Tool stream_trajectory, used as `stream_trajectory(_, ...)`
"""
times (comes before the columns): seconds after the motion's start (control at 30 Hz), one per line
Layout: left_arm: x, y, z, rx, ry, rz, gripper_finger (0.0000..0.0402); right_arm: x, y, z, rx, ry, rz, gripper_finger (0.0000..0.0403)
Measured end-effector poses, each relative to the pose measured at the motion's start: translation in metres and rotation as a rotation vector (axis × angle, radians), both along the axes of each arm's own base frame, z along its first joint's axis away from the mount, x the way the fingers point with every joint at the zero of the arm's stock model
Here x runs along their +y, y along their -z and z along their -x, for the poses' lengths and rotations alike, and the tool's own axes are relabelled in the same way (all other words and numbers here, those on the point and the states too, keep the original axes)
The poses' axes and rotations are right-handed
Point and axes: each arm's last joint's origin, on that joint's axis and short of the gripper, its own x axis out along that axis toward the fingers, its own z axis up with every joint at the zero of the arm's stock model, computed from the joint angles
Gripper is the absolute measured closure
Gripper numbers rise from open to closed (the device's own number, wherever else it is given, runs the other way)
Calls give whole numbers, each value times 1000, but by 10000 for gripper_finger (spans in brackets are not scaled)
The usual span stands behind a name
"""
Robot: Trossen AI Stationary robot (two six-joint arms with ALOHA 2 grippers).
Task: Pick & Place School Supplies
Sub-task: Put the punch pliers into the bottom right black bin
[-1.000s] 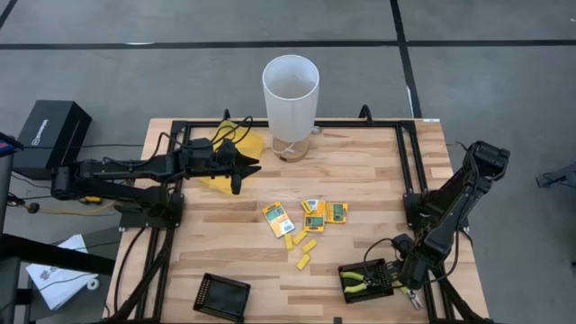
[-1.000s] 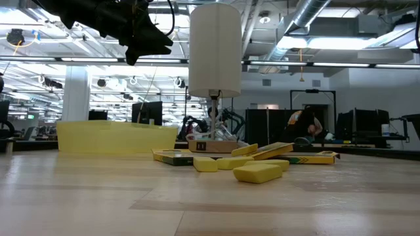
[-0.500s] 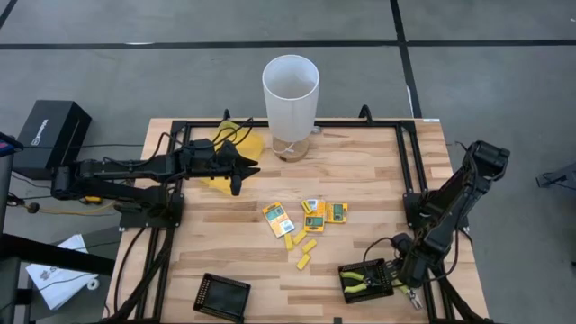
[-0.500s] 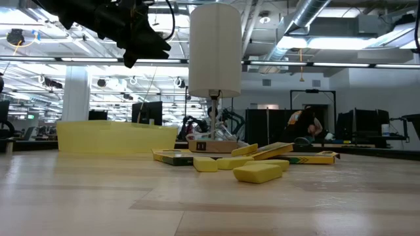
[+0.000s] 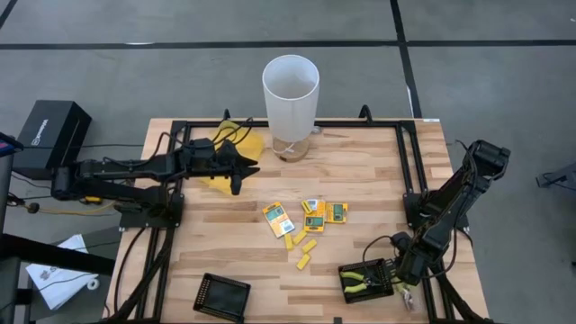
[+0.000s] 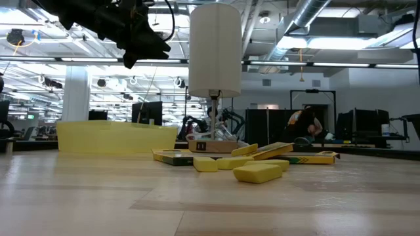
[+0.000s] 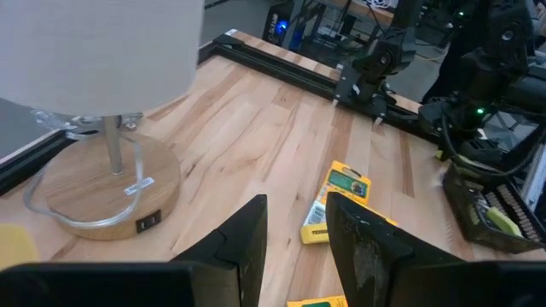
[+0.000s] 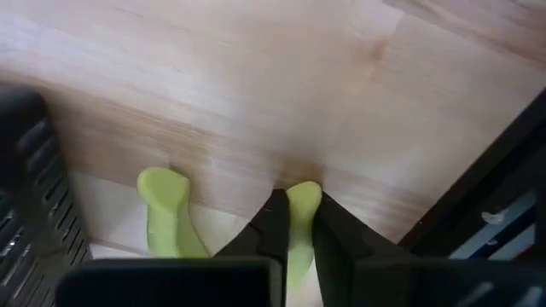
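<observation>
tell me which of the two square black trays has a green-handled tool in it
The square black tray at the right, beside the right gripper, holds the yellow-green-handled plier-like tool. The other black tray, nearer the left arm's side, holds no tool.

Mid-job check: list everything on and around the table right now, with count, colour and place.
Lamp: one, white shade on a wooden base, far edge.
Pouch: one, yellow, far left, partly under the left arm.
Packets: about four, yellow-orange, table centre.
Oblong pieces: about four, yellow, just nearer than the packets.
Trays: two, black, near edge; the right one holds the pliers.
Pliers: green-handled, in the right tray.
Box: one, black, left of the table.
Left gripper: open, above the table beside the pouch.
Right gripper: shut on one pliers handle.
</observation>
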Motion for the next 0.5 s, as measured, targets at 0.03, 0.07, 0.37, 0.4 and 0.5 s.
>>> stream_trajectory(0.03, 1, 0, 0, 2, -7, 1, 284, 0, 0, 0, 0, -1, 0, 385)
stream_trajectory(0.07, 3, 0, 1, 3, -14, 1, 284, 0, 0, 0, -1, -2, -1, 382)
stream_trajectory(0.37, 8, 0, 2, 1, -41, 0, 284, -11, -9, 6, 14, -4, 24, 385)
stream_trajectory(0.4, 8, 0, 2, 0, -41, 0, 284, -13, -12, 8, 15, -5, 24, 385)
stream_trajectory(0.5, 8, 0, 2, -1, -41, -1, 284, -25, -25, 15, 23, -7, 36, 385)
